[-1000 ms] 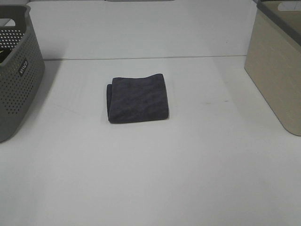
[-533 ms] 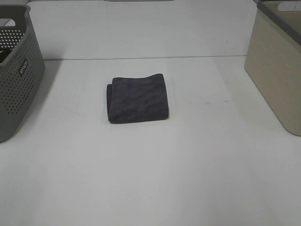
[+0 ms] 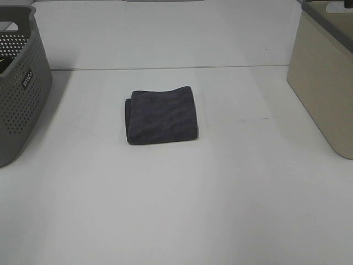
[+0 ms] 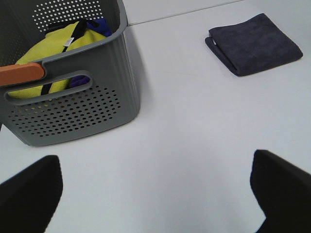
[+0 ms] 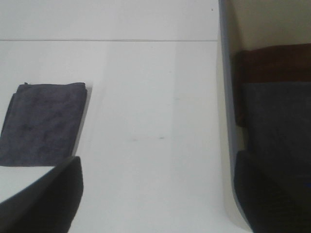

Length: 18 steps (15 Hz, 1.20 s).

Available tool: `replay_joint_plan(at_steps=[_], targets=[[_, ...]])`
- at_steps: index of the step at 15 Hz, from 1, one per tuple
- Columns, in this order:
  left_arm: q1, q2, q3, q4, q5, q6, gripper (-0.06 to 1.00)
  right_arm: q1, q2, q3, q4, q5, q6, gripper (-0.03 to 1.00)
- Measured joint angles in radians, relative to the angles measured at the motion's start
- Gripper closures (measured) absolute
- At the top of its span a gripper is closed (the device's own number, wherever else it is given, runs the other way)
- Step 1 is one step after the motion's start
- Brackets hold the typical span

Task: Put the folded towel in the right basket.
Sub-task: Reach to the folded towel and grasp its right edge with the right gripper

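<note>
Two baskets flank the table (image 3: 176,210) in the high view: the grey basket (image 3: 22,83) at nine o'clock, the right basket (image 3: 322,83) at three, the folded towel (image 3: 161,116) flat at the centre. My left wrist camera shows my left gripper (image 4: 155,199) spread wide, grasping nothing, the grey basket holding a yellow cloth (image 4: 53,53). My right wrist camera shows my right gripper (image 5: 155,199) likewise released, dark cloths (image 5: 277,121) inside the right basket, the folded towel outside it

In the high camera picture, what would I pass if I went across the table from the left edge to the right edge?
grey perforated basket → folded dark towel → beige basket
</note>
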Motion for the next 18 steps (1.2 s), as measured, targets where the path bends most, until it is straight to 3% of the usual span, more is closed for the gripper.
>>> replay_joint_plan(at_steps=[3,12,15,18], targets=[[0.0,0.0,0.0,0.0,0.0,0.0,-0.04,0.034,0.173,-0.132,0.071,0.002,-0.072,0.18],[0.0,0.0,0.0,0.0,0.0,0.0,-0.04,0.284,0.558,-0.398,0.083,0.023,-0.093,0.18],[0.0,0.0,0.0,0.0,0.0,0.0,-0.04,0.312,0.708,-0.51,0.166,0.116,-0.095,0.19],[0.0,0.0,0.0,0.0,0.0,0.0,-0.04,0.312,0.862,-0.652,0.229,0.272,-0.078,0.22]])
